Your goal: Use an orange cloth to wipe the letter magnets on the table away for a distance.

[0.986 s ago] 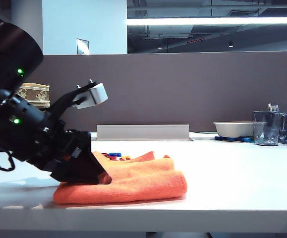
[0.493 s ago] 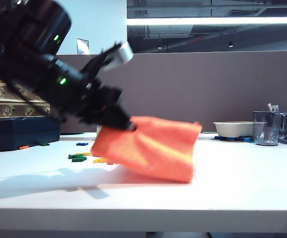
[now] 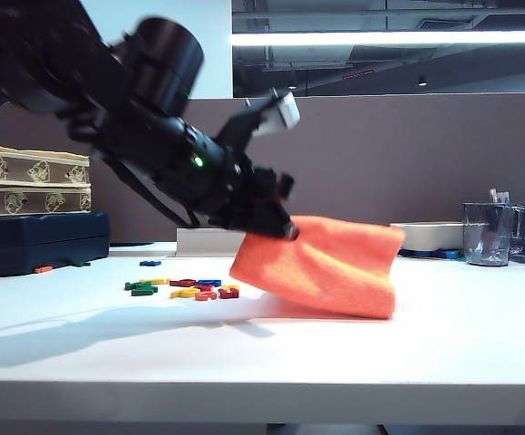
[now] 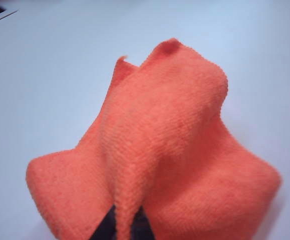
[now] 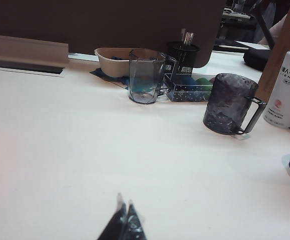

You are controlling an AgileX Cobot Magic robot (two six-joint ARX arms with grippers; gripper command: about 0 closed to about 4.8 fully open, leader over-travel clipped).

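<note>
Left gripper (image 3: 285,231) pinches a fold of the orange cloth (image 3: 330,265), whose far end drags on the white table (image 3: 407,353) beside the letter magnets (image 3: 185,288). Right gripper (image 5: 123,222) hangs over bare tabletop, fingertips pressed together, near a smoky mug (image 5: 230,104).

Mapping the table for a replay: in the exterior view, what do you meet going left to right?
Stacked boxes → letter magnets → left gripper shut on the orange cloth → white bowl → clear glass.
</note>
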